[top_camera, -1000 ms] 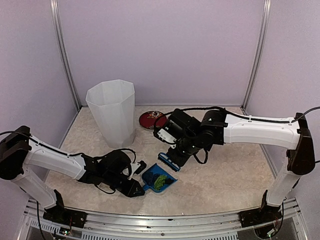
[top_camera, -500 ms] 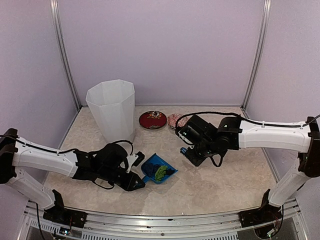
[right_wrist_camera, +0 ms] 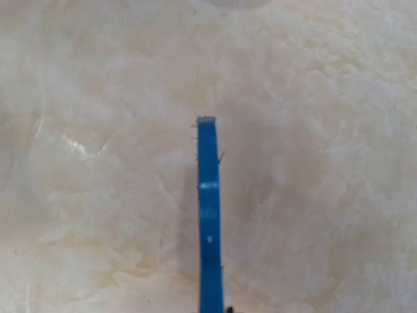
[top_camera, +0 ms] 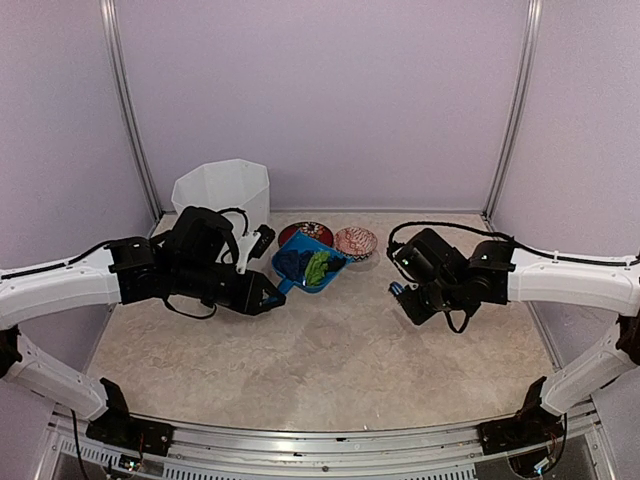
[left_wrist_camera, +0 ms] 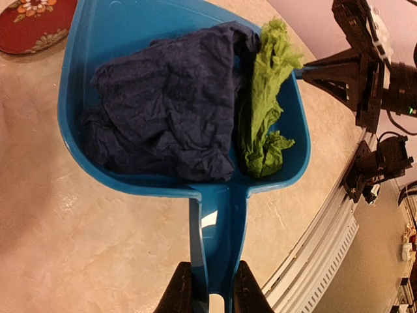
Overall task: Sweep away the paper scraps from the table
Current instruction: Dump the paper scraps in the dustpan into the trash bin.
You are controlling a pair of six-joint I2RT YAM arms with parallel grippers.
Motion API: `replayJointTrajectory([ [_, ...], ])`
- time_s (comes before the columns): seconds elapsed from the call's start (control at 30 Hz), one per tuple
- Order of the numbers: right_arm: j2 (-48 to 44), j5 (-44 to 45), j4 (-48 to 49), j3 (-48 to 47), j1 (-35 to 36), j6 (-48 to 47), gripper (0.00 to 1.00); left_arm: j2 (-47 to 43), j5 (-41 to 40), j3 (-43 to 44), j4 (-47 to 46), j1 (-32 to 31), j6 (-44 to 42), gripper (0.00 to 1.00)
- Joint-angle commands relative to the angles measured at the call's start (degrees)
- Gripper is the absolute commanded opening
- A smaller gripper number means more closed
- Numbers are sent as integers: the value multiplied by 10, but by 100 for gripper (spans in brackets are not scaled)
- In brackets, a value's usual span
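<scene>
Two paper scraps point(left_wrist_camera: 195, 130), a navy wad point(left_wrist_camera: 156, 117) and a green wad point(left_wrist_camera: 264, 111), are lying in the blue dustpan point(left_wrist_camera: 124, 29). The dustpan is hanging over the table point(top_camera: 330, 370), near the white bin point(top_camera: 215, 185) and two patterned bowls point(top_camera: 356, 241). The left gripper point(left_wrist_camera: 210, 290) is clamping the dustpan's handle. The right gripper point(top_camera: 412, 300), closed on a blue brush point(right_wrist_camera: 208, 215), is hovering well apart from the dustpan.

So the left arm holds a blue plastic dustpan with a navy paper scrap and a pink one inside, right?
No. Beside the crumpled navy paper scrap in the blue plastic dustpan lies a green paper scrap, not pink; the left wrist view shows it.
</scene>
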State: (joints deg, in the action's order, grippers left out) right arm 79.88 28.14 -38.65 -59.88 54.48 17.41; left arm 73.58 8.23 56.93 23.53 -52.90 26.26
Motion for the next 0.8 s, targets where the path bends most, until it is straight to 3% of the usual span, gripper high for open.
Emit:
replayJointTrajectory([
  [0.0,-21,5,30,13,-7,3,0,-15,-9,73,95,39,-30,0],
  [0.47,-20,-5,62,28,-9,-15,0,-18,-63,241,184,85,-70,0],
  [0.77,-17,-14,83,34,-8,-25,0,-4,-95,320,238,165,-97,0],
])
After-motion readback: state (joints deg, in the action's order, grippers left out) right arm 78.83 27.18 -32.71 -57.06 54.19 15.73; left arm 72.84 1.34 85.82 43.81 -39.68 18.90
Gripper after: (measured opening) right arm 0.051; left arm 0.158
